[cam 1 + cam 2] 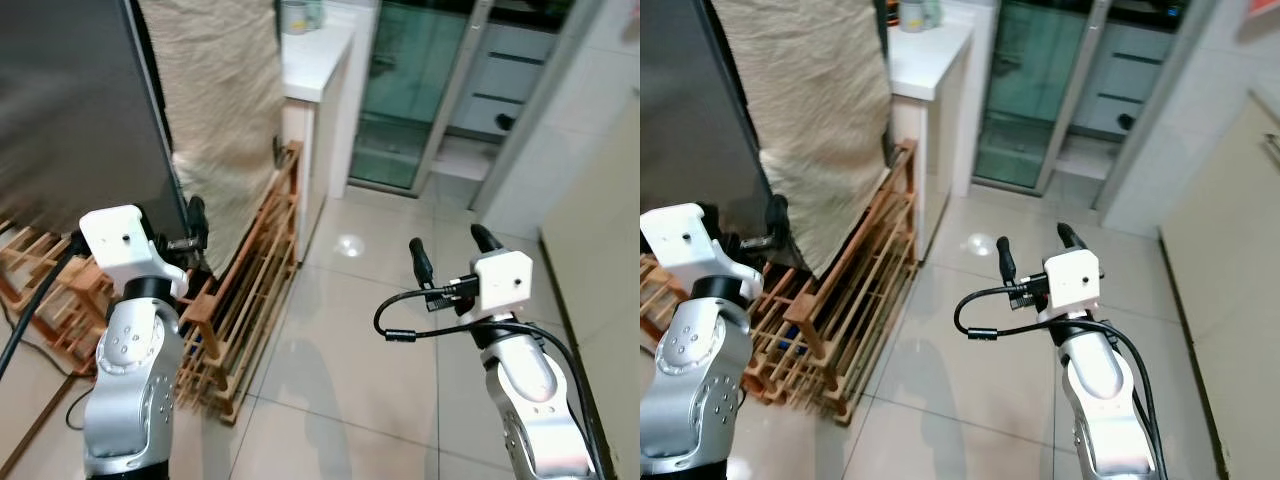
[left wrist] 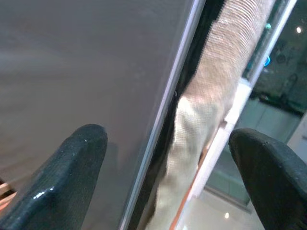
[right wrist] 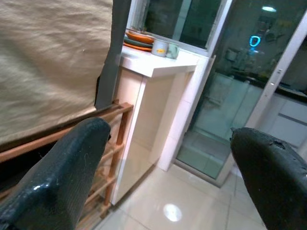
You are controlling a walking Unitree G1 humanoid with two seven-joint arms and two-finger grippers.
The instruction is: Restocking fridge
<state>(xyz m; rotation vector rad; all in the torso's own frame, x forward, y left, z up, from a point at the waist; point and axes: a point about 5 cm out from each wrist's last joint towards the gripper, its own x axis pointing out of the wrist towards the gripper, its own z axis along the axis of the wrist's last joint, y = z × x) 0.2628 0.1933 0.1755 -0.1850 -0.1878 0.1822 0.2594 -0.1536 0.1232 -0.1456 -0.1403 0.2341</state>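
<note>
So both grippers are empty right now, nothing picked up to restock with. Right gripper (image 1: 448, 245) hovers over the tiled floor (image 1: 370, 340) with its fingers spread wide, looks parked out of the way. Left gripper (image 2: 168, 182), also wide, sits just beside the edge of the grey fridge door (image 1: 70, 100), probably lining up to pull it. Beyond that: wooden rack (image 1: 255, 290), beige cloth (image 1: 215, 110), white counter (image 1: 315, 55), then glass door (image 1: 415, 90).
</note>
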